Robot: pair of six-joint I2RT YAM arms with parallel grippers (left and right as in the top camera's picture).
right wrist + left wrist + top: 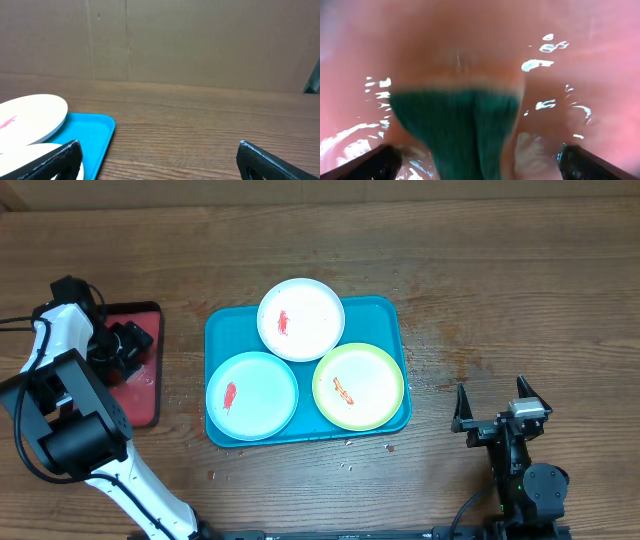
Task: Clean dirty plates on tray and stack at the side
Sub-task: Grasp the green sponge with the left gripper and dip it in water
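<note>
The teal tray (225,330) holds three dirty plates: a white one (300,318) at the back, a light blue one (252,395) front left and a yellow-green one (358,386) front right, each with a red or orange smear. My left gripper (125,345) is low over a red tray, left of the teal tray. In the left wrist view it (480,167) is open, with a green and orange sponge-like pad (455,120) between its fingers. My right gripper (492,408) is open and empty, right of the teal tray. The right wrist view shows the white plate (30,115) and the tray's corner (92,137).
The smaller dark-rimmed red tray (140,395) lies at the left; its surface looks wet (545,50). Small crumbs or drops dot the wooden table (500,300) near the teal tray's front edge. A brown wall (200,40) stands behind the table.
</note>
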